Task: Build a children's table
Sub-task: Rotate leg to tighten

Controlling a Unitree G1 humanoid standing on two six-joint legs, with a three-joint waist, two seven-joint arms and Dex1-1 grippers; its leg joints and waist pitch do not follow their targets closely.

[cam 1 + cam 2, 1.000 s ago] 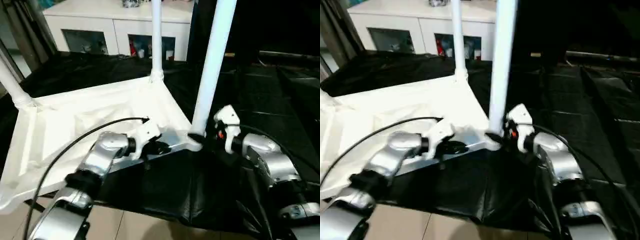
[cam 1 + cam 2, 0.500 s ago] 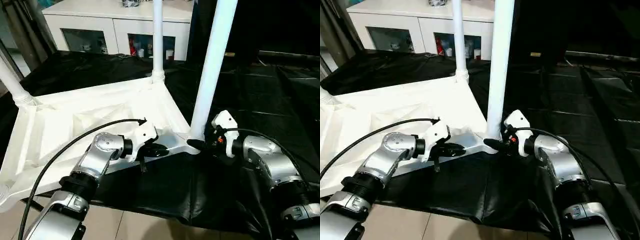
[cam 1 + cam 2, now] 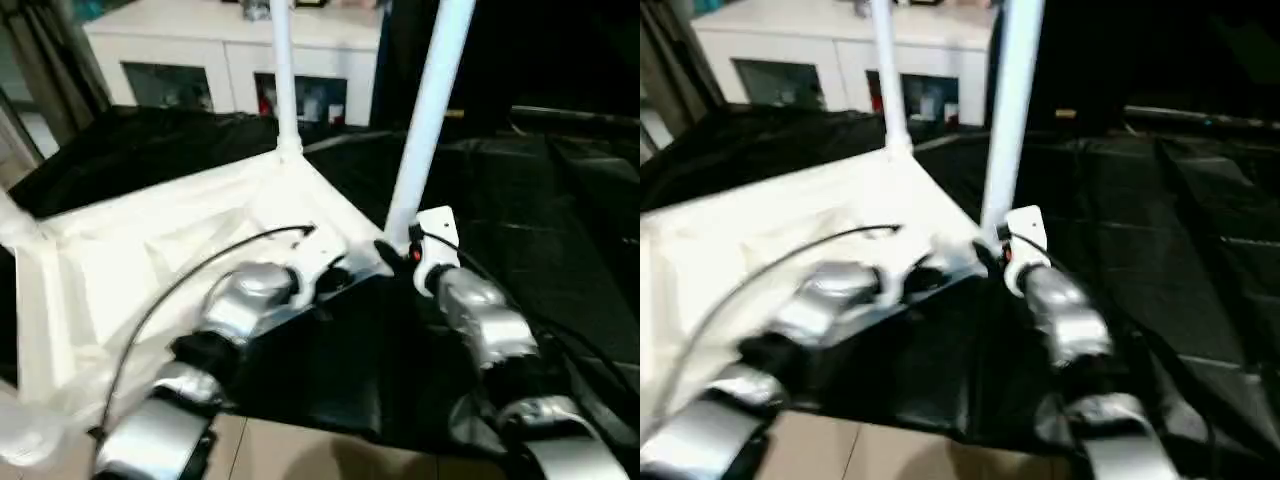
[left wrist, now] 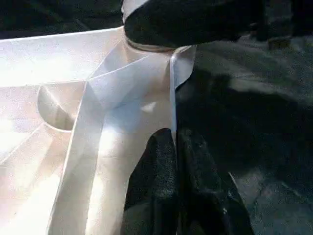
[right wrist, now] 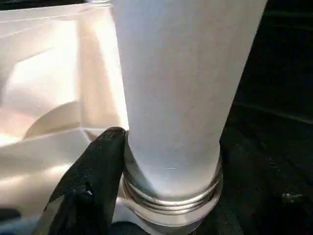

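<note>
Upside-down white tabletop (image 3: pixel 150 250) on black-covered table (image 3: pixel 560 230). Near-corner leg (image 3: pixel 425 130) upright in socket, right gripper (image 5: pixel 161 215) clamped around its base. Left gripper (image 4: pixel 173 161) pinching tabletop edge beside it.

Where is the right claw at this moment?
In the left eye view the right claw is at the base of the nearest leg, where it enters the tabletop corner socket, right of the left claw.

head pair: down, blurred | wrists: close, share leg (image 5: pixel 171 98) base
</note>
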